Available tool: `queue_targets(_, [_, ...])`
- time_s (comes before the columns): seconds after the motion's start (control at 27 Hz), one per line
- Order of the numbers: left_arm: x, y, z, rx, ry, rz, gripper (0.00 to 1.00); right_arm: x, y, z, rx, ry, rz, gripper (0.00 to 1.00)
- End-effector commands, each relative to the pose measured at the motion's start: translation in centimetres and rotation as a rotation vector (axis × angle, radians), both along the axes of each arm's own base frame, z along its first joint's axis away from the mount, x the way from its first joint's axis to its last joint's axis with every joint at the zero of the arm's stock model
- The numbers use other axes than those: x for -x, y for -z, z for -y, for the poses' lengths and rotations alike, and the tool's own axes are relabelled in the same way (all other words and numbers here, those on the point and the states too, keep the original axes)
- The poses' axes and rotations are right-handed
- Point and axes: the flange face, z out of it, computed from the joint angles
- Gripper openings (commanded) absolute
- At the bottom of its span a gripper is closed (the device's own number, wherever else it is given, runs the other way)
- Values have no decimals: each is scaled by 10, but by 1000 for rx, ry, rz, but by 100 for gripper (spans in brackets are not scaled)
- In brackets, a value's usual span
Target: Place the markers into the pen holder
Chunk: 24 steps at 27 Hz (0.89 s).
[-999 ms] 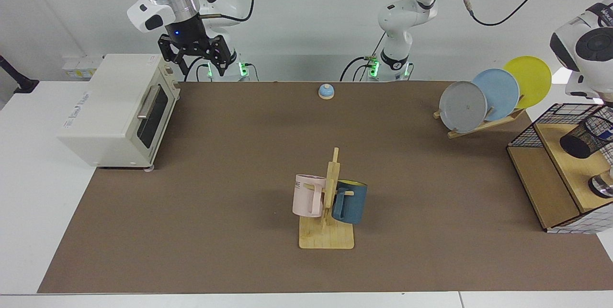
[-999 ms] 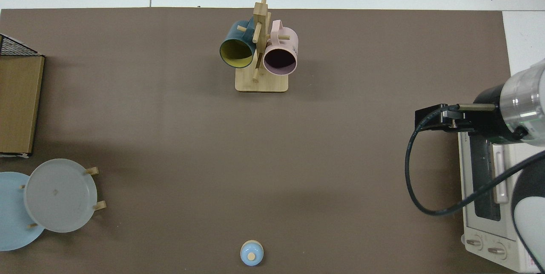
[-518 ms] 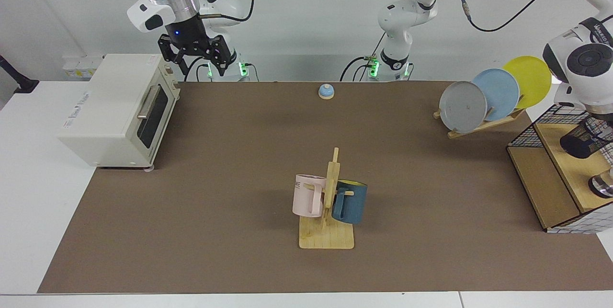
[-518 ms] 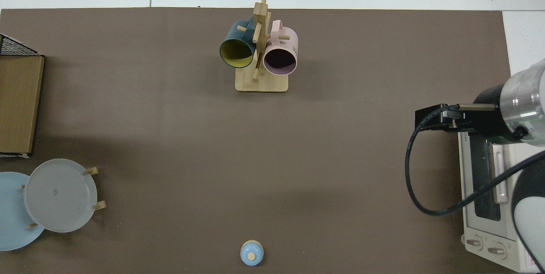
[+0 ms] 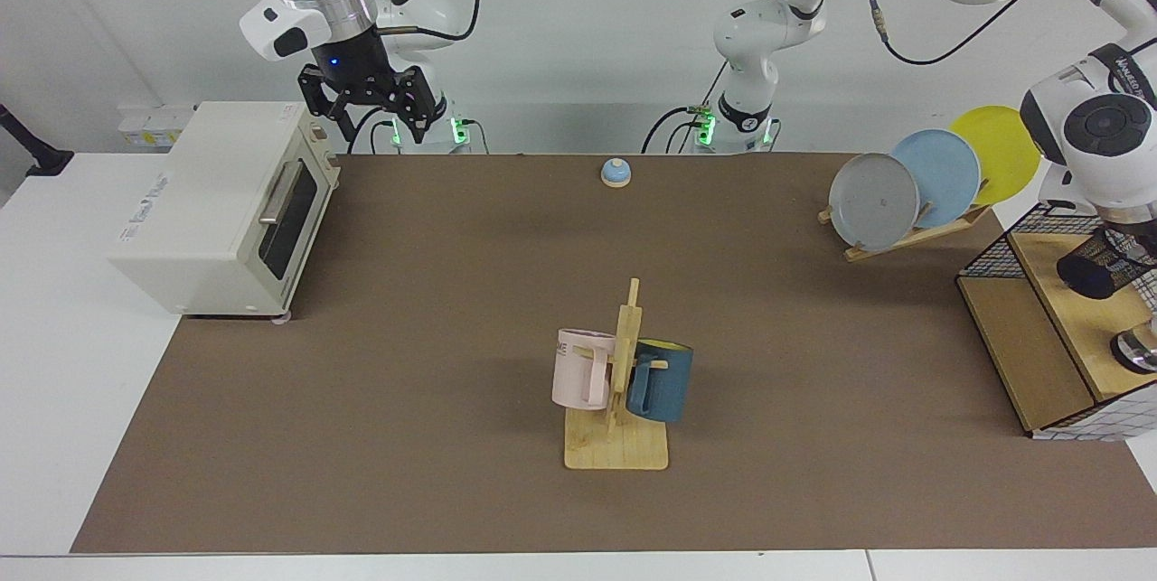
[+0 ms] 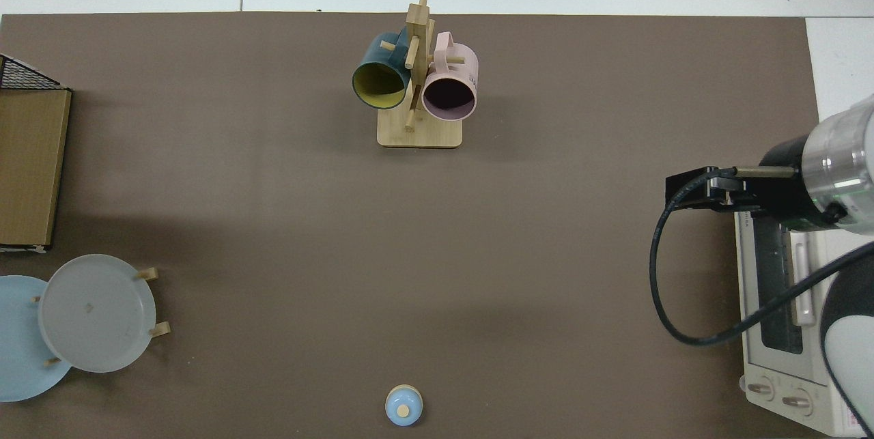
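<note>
The pen holder (image 5: 1092, 271), a black wire-mesh cup, lies tilted on the top wooden shelf of the wire rack (image 5: 1030, 328) at the far right of the facing view. My left arm comes down from above onto it, and the left gripper (image 5: 1132, 240) is right at the cup, mostly hidden by the mesh and the view's edge. No markers can be made out in either view. My right gripper (image 5: 366, 107) hangs open and empty above the back corner of the toaster oven (image 5: 217, 201). In the top view the right gripper (image 6: 710, 190) shows at the right; the cup is out of view there.
A wooden mug tree (image 5: 624, 382) with a pink and a blue mug stands mid-table. A small blue bell (image 5: 616, 172) sits at the back. A plate rack (image 5: 922, 183) with three plates is next to the wire rack. A shiny metal round thing (image 5: 1137, 351) is on the shelf.
The left arm's wrist has sunk a little and shifted towards the view's left over the wire rack. The pen holder has barely moved. The right arm has stayed still.
</note>
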Motion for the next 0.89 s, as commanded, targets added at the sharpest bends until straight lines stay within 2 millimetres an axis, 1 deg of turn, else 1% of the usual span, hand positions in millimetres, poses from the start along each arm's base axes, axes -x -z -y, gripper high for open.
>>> queue_targets(0.0, [1, 3, 2, 14, 9, 8, 0, 4, 0, 4, -7, -20, 18, 100])
queue_targets(0.33, [0, 9, 1, 27, 13, -4, 0, 4, 0, 4, -7, -20, 18, 100])
queue_targets(0.59, [1, 10, 0, 28, 10, -5, 0, 4, -1, 4, -7, -20, 20, 100])
queue_targets(0.63, [1, 9, 0, 28, 11, -4, 1, 4, -1, 4, -7, -20, 20, 100])
queue_targets(0.74, [1, 9, 0, 27, 12, -5, 15, 4, 0, 4, -7, -20, 18, 100])
queue_targets(0.81, [0, 9, 1, 27, 12, -4, 28, 4, -1, 4, -7, -20, 20, 100])
queue_targets(0.85, [0, 9, 1, 28, 13, -2, 29, 4, 0, 4, -7, -20, 18, 100])
